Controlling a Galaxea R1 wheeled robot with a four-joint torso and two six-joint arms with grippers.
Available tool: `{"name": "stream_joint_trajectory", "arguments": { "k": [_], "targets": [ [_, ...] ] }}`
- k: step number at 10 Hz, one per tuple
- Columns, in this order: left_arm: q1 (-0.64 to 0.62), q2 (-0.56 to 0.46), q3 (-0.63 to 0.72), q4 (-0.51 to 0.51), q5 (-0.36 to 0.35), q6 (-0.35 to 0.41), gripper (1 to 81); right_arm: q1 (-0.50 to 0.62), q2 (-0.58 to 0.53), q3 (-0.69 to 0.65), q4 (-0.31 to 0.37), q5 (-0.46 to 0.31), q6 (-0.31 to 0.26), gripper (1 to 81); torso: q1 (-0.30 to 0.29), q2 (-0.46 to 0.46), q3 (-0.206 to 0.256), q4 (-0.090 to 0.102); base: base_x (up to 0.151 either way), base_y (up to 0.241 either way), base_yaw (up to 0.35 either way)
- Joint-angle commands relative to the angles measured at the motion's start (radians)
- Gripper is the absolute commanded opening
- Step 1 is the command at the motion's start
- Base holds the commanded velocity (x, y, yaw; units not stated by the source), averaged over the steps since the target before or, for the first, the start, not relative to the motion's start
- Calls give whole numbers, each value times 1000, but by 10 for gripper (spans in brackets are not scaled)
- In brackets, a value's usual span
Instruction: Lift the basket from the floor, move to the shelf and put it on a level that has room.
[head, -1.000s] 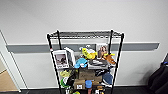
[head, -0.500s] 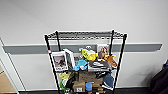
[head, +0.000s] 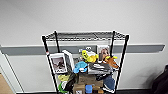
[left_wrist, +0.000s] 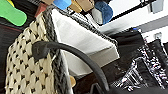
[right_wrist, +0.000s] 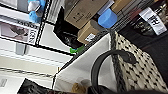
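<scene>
The shelf (head: 85, 62) stands against the white wall straight ahead in the head view. Its top level (head: 85, 35) is bare wire grid. The lower tiers are crowded with pictures, toys and boxes. The cream woven basket (left_wrist: 27, 67) with its dark rim shows close up in the left wrist view. One dark loop handle (left_wrist: 75, 56) arches up into my left gripper (left_wrist: 100, 90), which is shut on it. In the right wrist view the basket (right_wrist: 135, 65) shows again. Its other handle (right_wrist: 100, 62) runs up into my right gripper (right_wrist: 97, 90). Its white lining looks empty.
Brown cardboard boxes (right_wrist: 85, 12), a blue cup (right_wrist: 107, 18) and a green toy (left_wrist: 12, 15) sit on the rack's lowest tiers beside the basket. A grey rail (head: 22, 49) runs along the wall. A dark shape (head: 161, 82) is at the right edge.
The rack shows slightly larger in the head view, so the camera has come a little nearer. Nothing on the rack has moved.
</scene>
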Motion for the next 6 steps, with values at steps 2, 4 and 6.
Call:
{"name": "stream_joint_trajectory", "arguments": {
  "k": [2, 4, 6],
  "targets": [
    [-102, -23, 108, -5, -26, 3, 10, 102, -7, 101, -61, 19, 8, 10, 0, 0, 0, 0, 92, 0, 0],
    [-102, -22, 107, -3, -26, 3, 10, 101, -10, 104, -61, 19, 8, 10, 0, 0, 0, 0, 96, 0, 0],
    [-103, -20, 107, -3, -26, 5, 10, 101, -12, 108, -61, 19, 8, 10, 0, 0, 0, 0, 100, 0, 0]
  ]
}}
